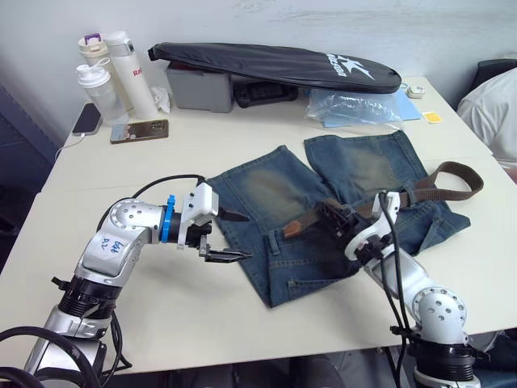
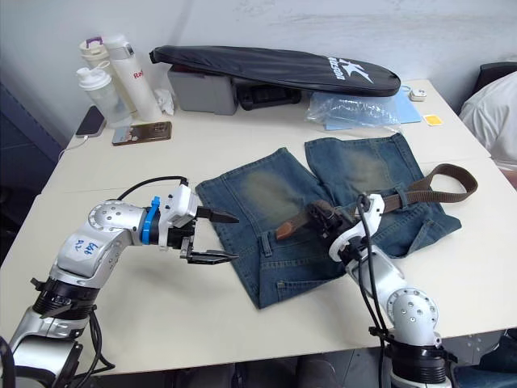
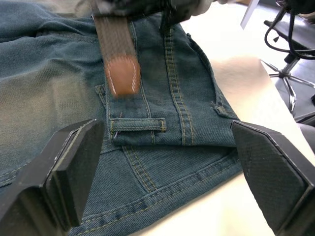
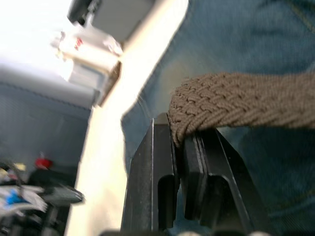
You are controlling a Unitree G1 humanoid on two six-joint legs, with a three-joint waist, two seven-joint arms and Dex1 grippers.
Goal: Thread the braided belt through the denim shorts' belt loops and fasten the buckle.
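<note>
Head view: denim shorts (image 1: 339, 218) lie flat on the table (image 1: 242, 315), waistband toward the robot; right gripper (image 1: 334, 215) pinches the braided belt (image 1: 436, 184) over the waistband, likely feeding its tip leftward.
Left wrist: left gripper (image 3: 167, 172) spread wide, empty, a belt loop (image 3: 138, 125) between its fingers, tip just beyond.
Right wrist: fingers clenched on the braid.

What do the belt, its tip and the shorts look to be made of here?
Belt: woven cord or fabric, matte brown, going by the braid pattern seen where the right gripper pinches it.
Belt tip: smooth tan tab with stitching around its edge, probably leather or imitation leather.
Shorts: faded blue denim, with twill texture, yellow seams and worn yellowish patches.
</note>
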